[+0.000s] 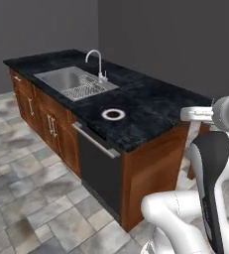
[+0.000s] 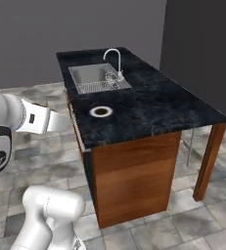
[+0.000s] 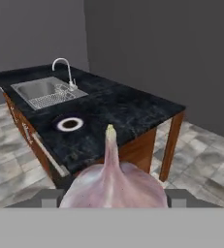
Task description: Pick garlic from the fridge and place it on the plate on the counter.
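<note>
Hand [image 3: 114,203] round garlic [image 3: 114,186], tip forward

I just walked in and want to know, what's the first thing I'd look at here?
The big pinkish-white garlic fills the bottom of the hand view, sitting between the gripper's fingers with its pointed tip up. Beyond it, the small plate with its white rim and dark centre lies alone on the black counter, near the front edge. Farther back, a shiny steel sink with a curved tap is set into the counter.
</note>
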Controlling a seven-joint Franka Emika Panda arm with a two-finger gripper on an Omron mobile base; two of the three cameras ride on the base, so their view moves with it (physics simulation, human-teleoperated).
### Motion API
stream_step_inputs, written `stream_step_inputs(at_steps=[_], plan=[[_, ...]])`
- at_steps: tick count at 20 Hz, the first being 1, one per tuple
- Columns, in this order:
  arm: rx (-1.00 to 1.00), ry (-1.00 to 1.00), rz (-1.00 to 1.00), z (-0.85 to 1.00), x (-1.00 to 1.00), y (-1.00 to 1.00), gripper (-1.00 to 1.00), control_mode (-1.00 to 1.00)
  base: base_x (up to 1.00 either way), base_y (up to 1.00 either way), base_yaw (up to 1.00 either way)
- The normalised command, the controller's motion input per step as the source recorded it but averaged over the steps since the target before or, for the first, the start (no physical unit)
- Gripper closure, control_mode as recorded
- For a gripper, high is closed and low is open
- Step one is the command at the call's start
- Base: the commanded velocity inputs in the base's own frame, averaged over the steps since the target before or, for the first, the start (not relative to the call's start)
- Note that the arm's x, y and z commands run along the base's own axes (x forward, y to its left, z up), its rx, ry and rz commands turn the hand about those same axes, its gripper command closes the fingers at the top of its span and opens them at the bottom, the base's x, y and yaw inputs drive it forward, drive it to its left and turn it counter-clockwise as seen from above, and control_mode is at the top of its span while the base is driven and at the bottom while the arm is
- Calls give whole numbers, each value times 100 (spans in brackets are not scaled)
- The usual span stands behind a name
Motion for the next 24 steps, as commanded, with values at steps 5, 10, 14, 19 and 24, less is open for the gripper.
stream_step_inputs(at_steps=[5,10,14,19,24], plan=[[0,0,0,0,0,0,100,100,-1,100,-50],[0,0,0,0,0,0,100,100,10,100,-48],[0,0,0,0,0,0,100,100,12,100,-54],[0,0,0,0,0,0,100,100,21,100,-55],[0,0,0,0,0,0,100,100,20,100,-50]])
